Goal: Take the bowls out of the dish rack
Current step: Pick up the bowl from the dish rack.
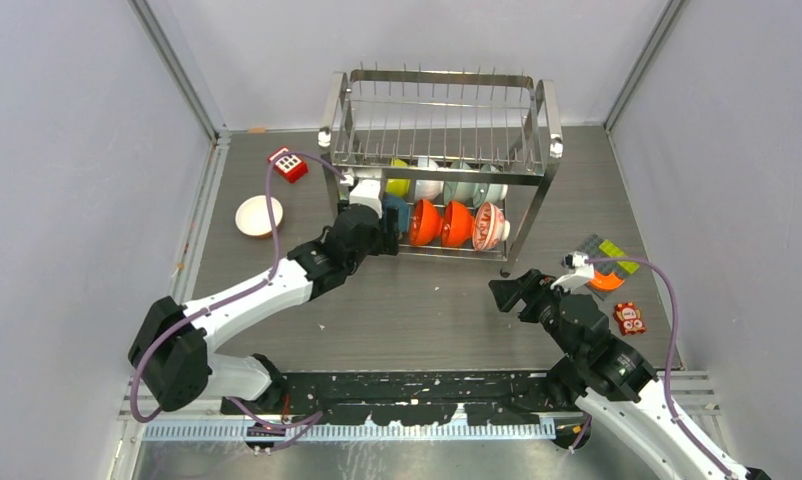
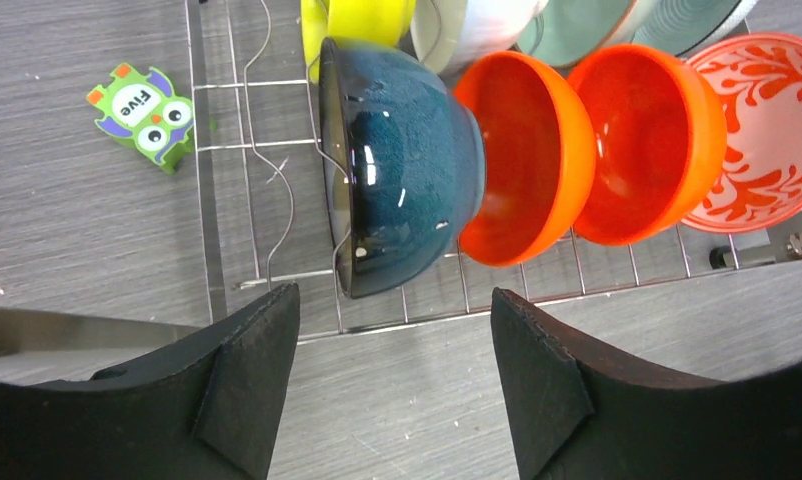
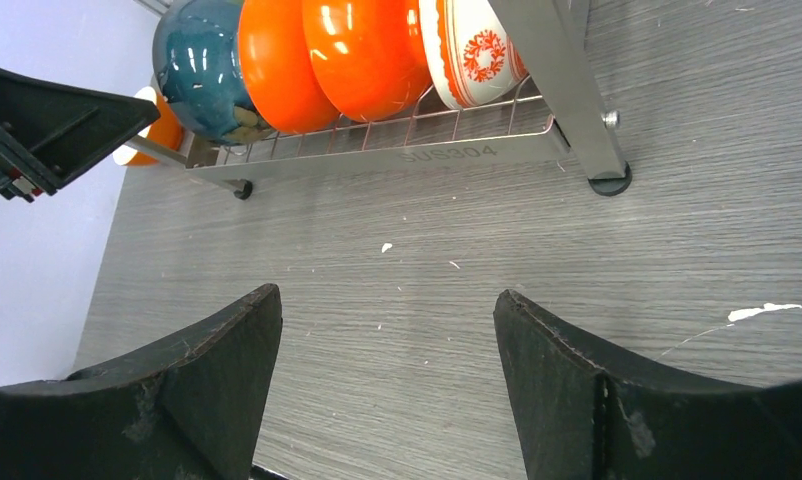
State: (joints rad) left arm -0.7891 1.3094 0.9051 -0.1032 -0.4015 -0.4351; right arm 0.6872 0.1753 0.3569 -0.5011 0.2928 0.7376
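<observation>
A lone white bowl (image 1: 258, 215) sits at the left of the worktop (image 1: 417, 310), well apart from the dish rack (image 1: 432, 74). The left tool (image 2: 392, 305) is spread wide at the rack's left end, just short of a dark blue bowl (image 2: 402, 165) standing on edge in the lower tier. Beside that bowl stand two orange bowls (image 2: 532, 160), then a red-and-white patterned bowl (image 2: 767, 120). The right tool (image 3: 387, 310) hangs spread over the worktop, before the rack's right end.

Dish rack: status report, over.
Left jaws open, short of dark blue bowl at row's end. Right jaws open, empty, over table. Dish rack loaded, lower tier. Orange bowl snug beside it.
</observation>
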